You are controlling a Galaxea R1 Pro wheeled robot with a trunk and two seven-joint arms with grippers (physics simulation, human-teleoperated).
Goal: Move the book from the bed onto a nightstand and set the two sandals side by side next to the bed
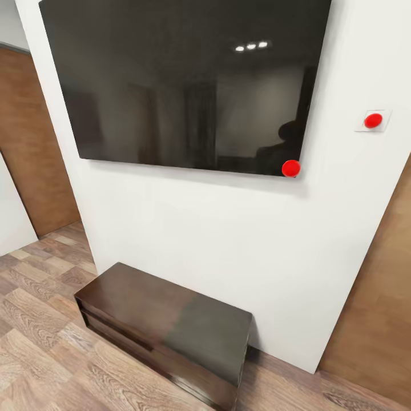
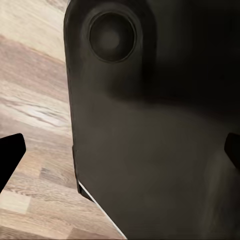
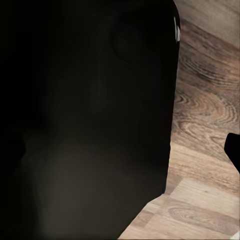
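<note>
The book, the bed, the nightstand and the two sandals are out of view. In the left wrist view my left gripper (image 2: pixel 120 152) is open, its dark fingertips (image 2: pixel 10 156) far apart at the frame's edges, nothing between them. Beyond it are a dark rounded part of my own body (image 2: pixel 150 125) and wood-plank floor (image 2: pixel 35 90). My right gripper (image 3: pixel 122 150) is open too, with one fingertip (image 3: pixel 234 149) showing at the edge over the floor (image 3: pixel 205 120); the other is lost against my dark body (image 3: pixel 85 125).
Ahead, a white wall (image 1: pixel 217 240) carries a large black screen (image 1: pixel 182 80) with a red dot (image 1: pixel 291 168) at its corner and a red button (image 1: pixel 373 120) beside it. A long low dark-brown bench (image 1: pixel 165 325) stands against the wall. Wood panels (image 1: pixel 382 297) flank it.
</note>
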